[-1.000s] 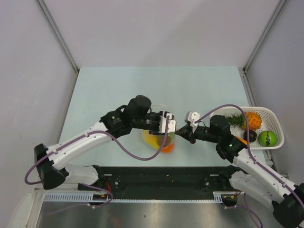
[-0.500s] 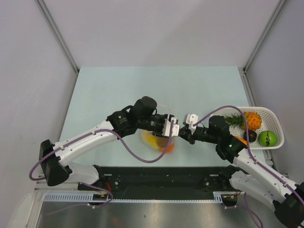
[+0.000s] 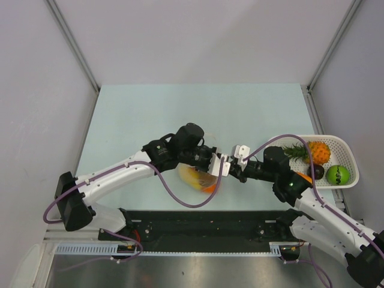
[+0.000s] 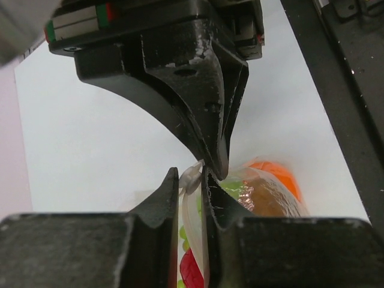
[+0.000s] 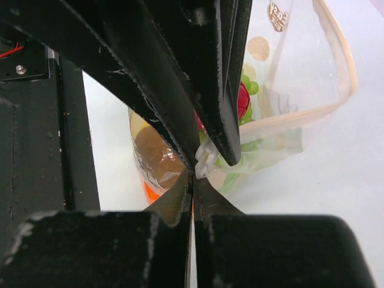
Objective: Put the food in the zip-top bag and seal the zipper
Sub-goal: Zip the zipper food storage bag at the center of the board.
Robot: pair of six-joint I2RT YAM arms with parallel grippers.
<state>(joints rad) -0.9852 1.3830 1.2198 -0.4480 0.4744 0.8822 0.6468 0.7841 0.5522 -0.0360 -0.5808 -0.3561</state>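
A: We had both grippers meeting at one spot. Our left gripper (image 4: 191, 180) was closed down narrow on the zipper (image 4: 192, 175), with the whitish strip caught between its fingers. Our right gripper (image 5: 192, 178) was pinched tight at the same end, tip to tip with the left.

B: And the zip-top bag (image 3: 201, 180) sat under them, near the front edge of the tabletop (image 3: 150, 114). The food (image 5: 243, 99) was bunched inside it, red, green, brown and orange.

A: So where did we think it could fail?

B: First, the grip. We held only a thin sliver of strip at its very end. If our arms drew apart unevenly, the plastic could slide out of one gripper, and the loaded bag would sag or tip.

A: We also worried about the seal. From the right wrist the strip seemed to bow open further along, so we judged the mouth was not closed. Running along it with the tracks misaligned would leave a gap.

B: And the food pressed close to the opening. A piece lodged between the tracks would stop the zipper.

A: The edge worried us too. The bag lay close to the tabletop's front, so a slip there might drop it off.

B: And pieces lay in the white basket (image 3: 336, 138). Sealing then would have shut them out.
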